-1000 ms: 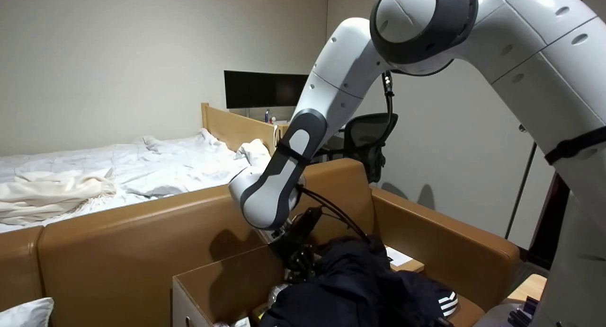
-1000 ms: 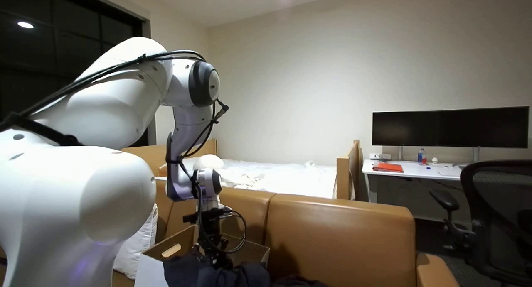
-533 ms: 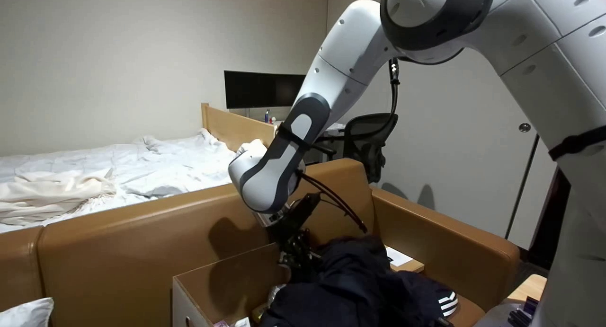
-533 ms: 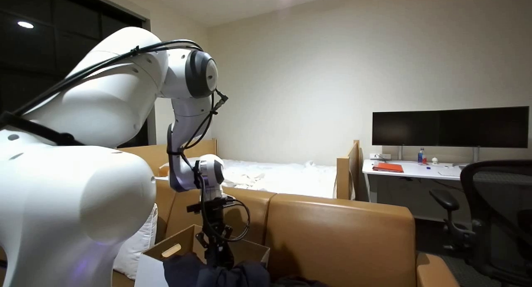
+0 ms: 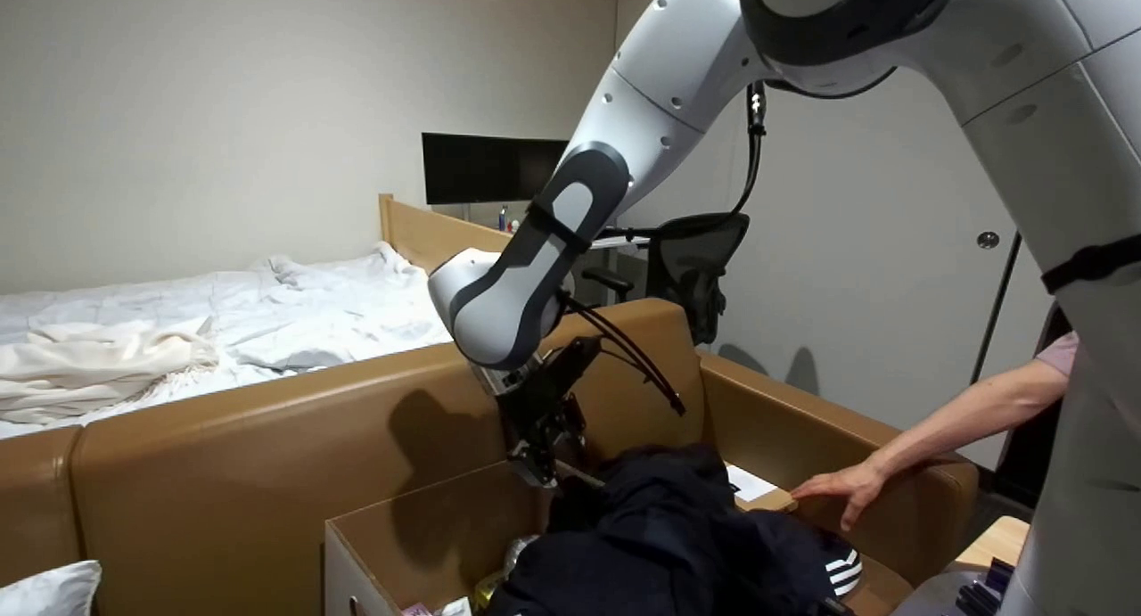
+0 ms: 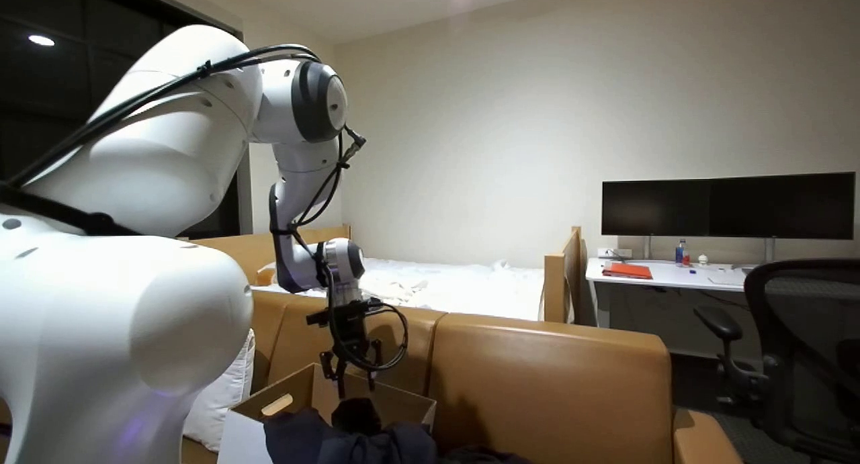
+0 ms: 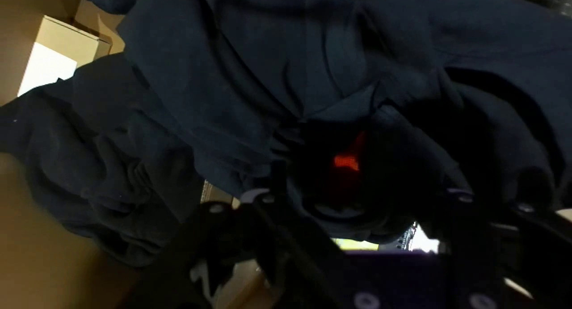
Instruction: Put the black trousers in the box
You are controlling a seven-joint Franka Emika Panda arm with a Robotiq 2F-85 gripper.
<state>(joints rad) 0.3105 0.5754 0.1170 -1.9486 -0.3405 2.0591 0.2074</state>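
The black trousers (image 5: 660, 545) lie in a dark crumpled heap, partly over the box and partly on the sofa seat, with a white-striped end at the right. In the wrist view, dark folds of the trousers (image 7: 250, 76) fill most of the picture. Brown inside and white outside, the box (image 6: 245, 440) stands on the sofa; its near side is covered by cloth. My gripper (image 6: 356, 387) hangs just above the box and the heap. Its two fingers are spread apart with nothing held between them, and a raised fold of cloth sits right below.
Several small items (image 5: 456, 607) lie inside the box. A person's hand (image 5: 847, 487) rests near the sofa's arm, beside a cardboard piece with white paper (image 5: 749, 484). The brown sofa backrest (image 5: 267, 455) rises behind the box. A white pillow (image 6: 225, 397) leans nearby.
The gripper has risen out of the cloth and its fingers have spread, letting go of the trousers, which stay behind. A person's arm has come in at the right.
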